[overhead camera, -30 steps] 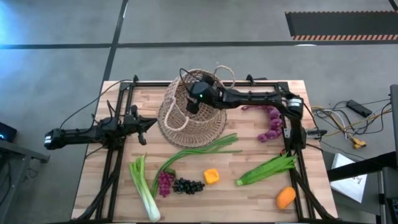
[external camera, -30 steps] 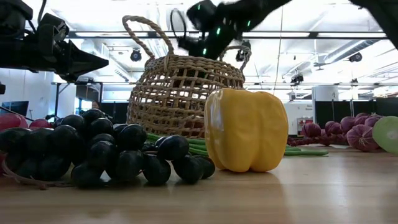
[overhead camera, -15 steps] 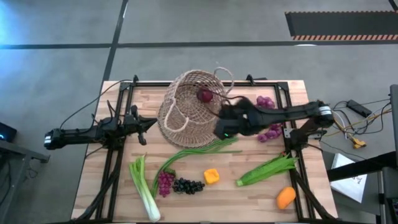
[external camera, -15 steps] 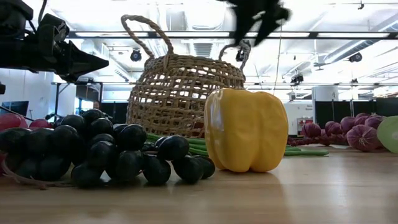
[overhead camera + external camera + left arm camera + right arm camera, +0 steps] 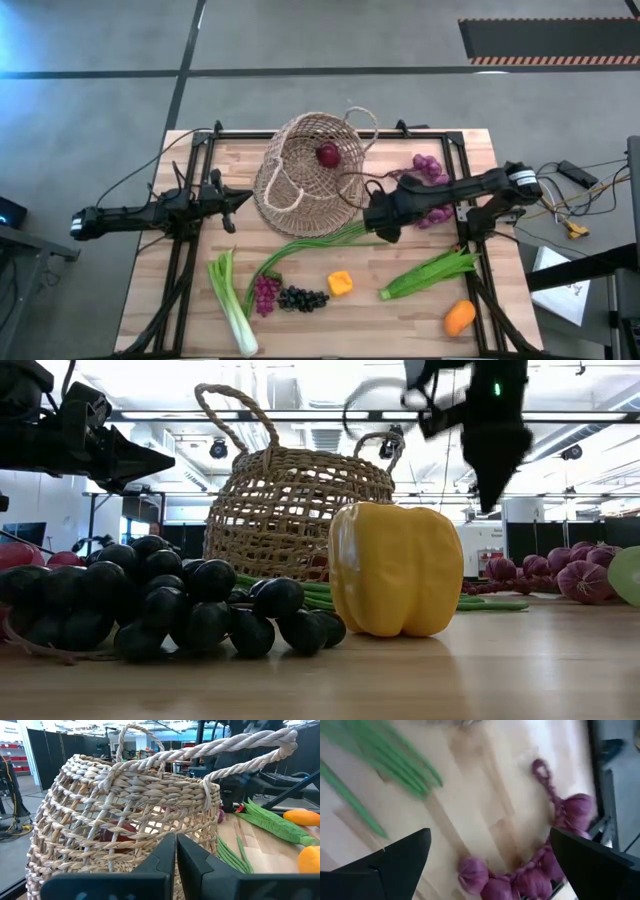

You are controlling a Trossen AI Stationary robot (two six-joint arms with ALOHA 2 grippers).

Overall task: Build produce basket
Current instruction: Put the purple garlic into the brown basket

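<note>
Showing a pale wooden table (image 5: 400, 325) standing on a grey floor (image 5: 100, 40). Running along the table's edges, black rails (image 5: 240, 132). Trailing beside the table's right edge, loose cables (image 5: 548, 182) and white paper (image 5: 560, 285). Lying well beyond the table's far right corner, a black mat (image 5: 545, 35) with striped edging.

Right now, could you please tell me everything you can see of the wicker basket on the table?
The basket is round, tan and woven of wicker in an open weave, with a narrowed rim and two twisted loop handles. It stands upright on the far middle of the wooden table, mouth up. A dark red round fruit lies inside, near the far wall. Long green stalks lie on the table just in front of it. Neither claw touches it.
</note>
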